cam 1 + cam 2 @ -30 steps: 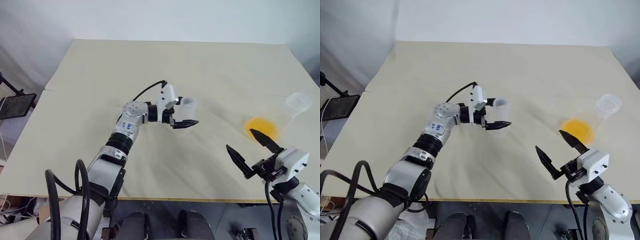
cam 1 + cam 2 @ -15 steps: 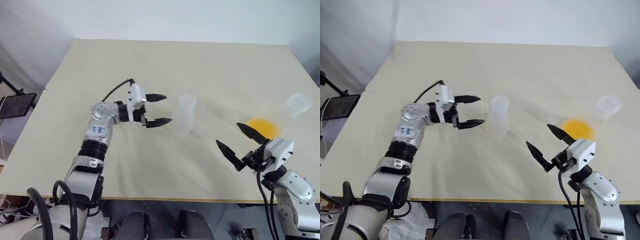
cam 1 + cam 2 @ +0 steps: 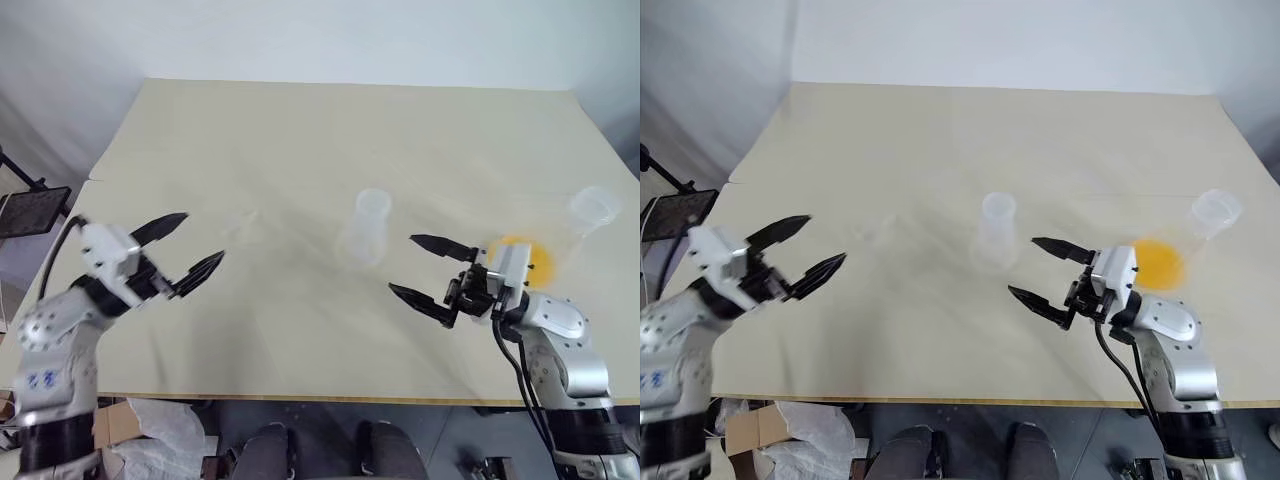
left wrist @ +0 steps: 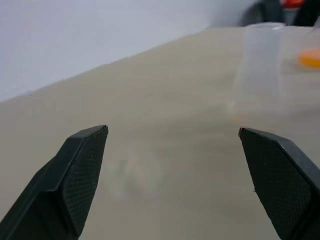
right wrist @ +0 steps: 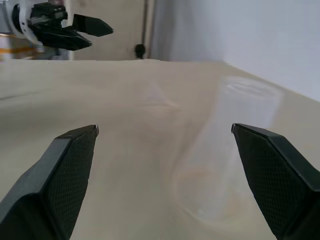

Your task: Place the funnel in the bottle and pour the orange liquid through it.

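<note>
Black fingers of the left end effector (image 3: 188, 262) are spread wide and hold nothing, at the table's (image 3: 300, 140) near left. The right end effector (image 3: 428, 268), equally wide and empty, points left just right of the bottle (image 3: 363, 232) mid-table. The funnel (image 5: 156, 95) is a faint clear shape, hard to make out. The orange liquid (image 3: 528, 256) sits in a flask (image 3: 585, 222), partly hidden behind the right wrist.

— Where do the head views look from?
— High, down over the table (image 3: 300, 130).
— And the wrist views?
— Low, close, between their fingers; both catch the bottle (image 5: 225, 150).
</note>
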